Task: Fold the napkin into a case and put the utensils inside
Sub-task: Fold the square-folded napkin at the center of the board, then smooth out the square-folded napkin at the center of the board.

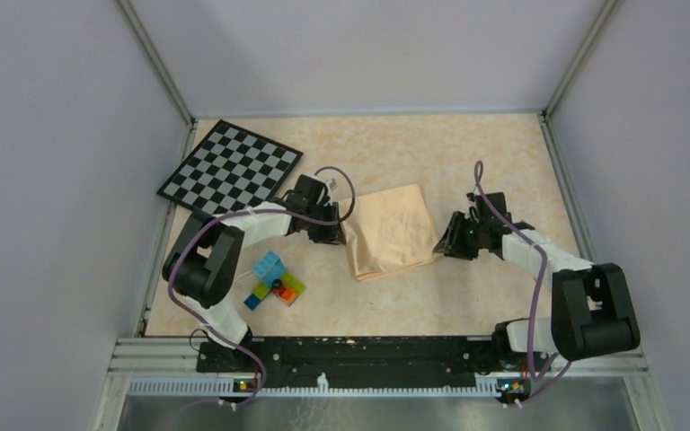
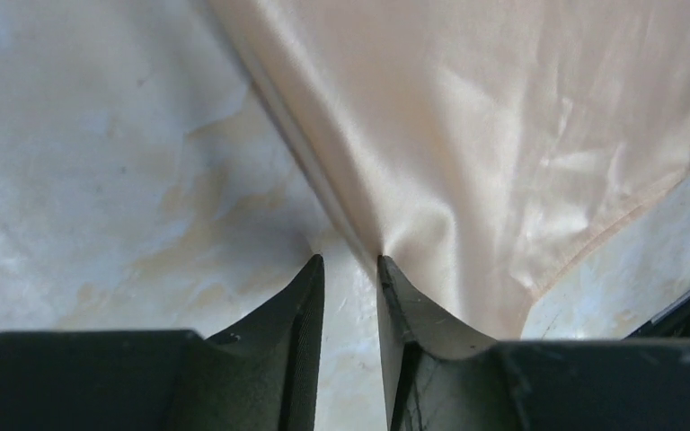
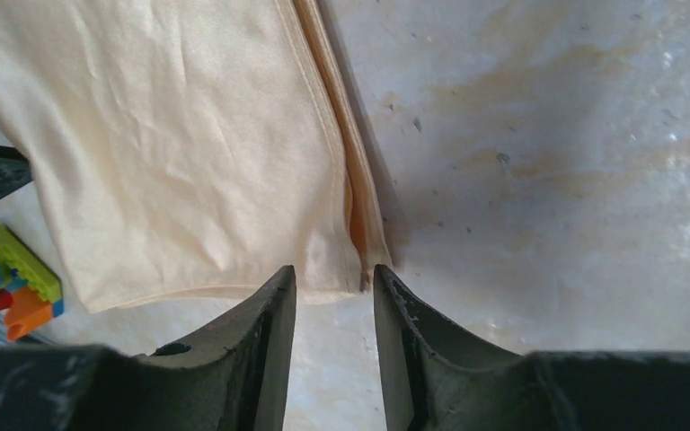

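Note:
The peach-orange napkin [image 1: 393, 232] lies folded into a flat rectangle in the middle of the table. My left gripper [image 1: 340, 232] is at its left edge. In the left wrist view the cloth [image 2: 503, 135] puckers against the right fingertip of my left gripper [image 2: 350, 260], whose jaws stand narrowly open over bare table. My right gripper [image 1: 445, 241] is at the napkin's near right corner [image 3: 189, 162], open [image 3: 334, 269], with the corner just ahead of its tips. The utensils are hidden.
A black-and-white checkerboard [image 1: 231, 167] lies at the back left. A cluster of coloured toy bricks [image 1: 274, 280] sits near the left arm, and it also shows in the right wrist view [image 3: 13, 278]. Grey walls enclose the table on three sides.

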You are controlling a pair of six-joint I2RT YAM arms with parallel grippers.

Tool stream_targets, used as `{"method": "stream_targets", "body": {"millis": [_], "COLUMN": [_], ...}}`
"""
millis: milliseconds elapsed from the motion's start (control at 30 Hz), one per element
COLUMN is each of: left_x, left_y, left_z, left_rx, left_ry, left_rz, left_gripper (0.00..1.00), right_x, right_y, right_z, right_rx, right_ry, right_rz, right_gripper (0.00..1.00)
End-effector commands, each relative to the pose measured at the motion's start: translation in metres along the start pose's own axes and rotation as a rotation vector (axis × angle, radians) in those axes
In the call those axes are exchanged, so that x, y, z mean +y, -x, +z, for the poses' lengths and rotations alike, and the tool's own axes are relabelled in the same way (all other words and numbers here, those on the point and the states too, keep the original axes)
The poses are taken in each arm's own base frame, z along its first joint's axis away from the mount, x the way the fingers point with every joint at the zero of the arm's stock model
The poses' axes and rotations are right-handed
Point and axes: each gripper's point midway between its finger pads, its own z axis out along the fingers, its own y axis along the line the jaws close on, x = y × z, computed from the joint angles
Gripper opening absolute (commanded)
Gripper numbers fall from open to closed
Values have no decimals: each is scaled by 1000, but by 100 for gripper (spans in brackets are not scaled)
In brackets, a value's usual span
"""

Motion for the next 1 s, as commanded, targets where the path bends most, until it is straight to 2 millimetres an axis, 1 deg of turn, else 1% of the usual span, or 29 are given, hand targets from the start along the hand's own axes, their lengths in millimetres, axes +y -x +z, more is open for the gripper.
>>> {"method": "stream_targets", "body": {"millis": [0, 33, 67, 133, 167, 200, 267, 300, 333, 400, 467, 533, 600, 667, 700, 733, 767, 800, 833, 900, 967], "left_x": [0, -3, -6, -16, -24, -36, -66, -80, -90, -104, -115, -114, -106, -94, -89, -86, -85, -85, -86, -95, -109], "left_y": [-16, -20, -24, -29, -29, -30, -31, -32, -31, -34, -36, -44, -56, -74, -81, -89, -93, -98, -100, -100, -90], "left_z": [-31, -38, -45, -59, -65, -70, -75, -76, -75, -65, -52, -35, -23, -17, -16, -16, -17, -19, -21, -31, -49], "left_rx": [17, 20, 20, 21, 17, 23, 28, 30, 26, 50, 62, 84, 115, 134, 139, 148, 155, 162, 165, 152, 104], "left_ry": [10, -2, -14, -51, -93, -153, -300, -363, -403, -445, -472, -464, -435, -391, -381, -383, -391, -398, -407, -435, -479], "left_rz": [14, 13, 13, 13, 15, 15, 12, 13, 14, 5, 18, 12, -3, -10, -14, -18, -20, -20, -15, 3, 23], "left_gripper": [35, 36, 37, 39, 39, 39, 38, 38, 38, 37, 35, 33, 30, 29, 29, 30, 30, 31, 32, 34, 37], "right_x": [-9, -7, 0, 19, 34, 52, 76, 83, 86, 87, 86, 78, 60, 34, 21, 16, 18, 23, 33, 58, 93], "right_y": [4, 4, 5, 14, 19, 28, 28, 28, 27, 28, 26, 18, 10, 4, 1, 0, 2, 3, 3, 9, 19], "right_z": [-28, -33, -36, -42, -44, -43, -36, -31, -24, -12, -5, 3, 10, 16, 15, 13, 9, 6, 2, -4, -12], "right_rx": [-14, -15, -21, -40, -44, -68, -33, 0, 30, 39, 44, 64, 71, 57, 44, 30, 11, 5, 5, -8, -29], "right_ry": [-98, -95, -65, -2, 61, 145, 283, 330, 357, 389, 415, 428, 380, 260, 185, 148, 132, 134, 148, 182, 270], "right_rz": [-65, -69, -77, -85, -104, -129, -147, -147, -140, -126, -104, -74, -38, -22, -34, -58, -83, -107, -136, -190, -218], "right_gripper": [40, 43, 45, 46, 50, 53, 59, 59, 59, 59, 59, 59, 58, 58, 58, 58, 59, 59, 60, 62, 67]}}
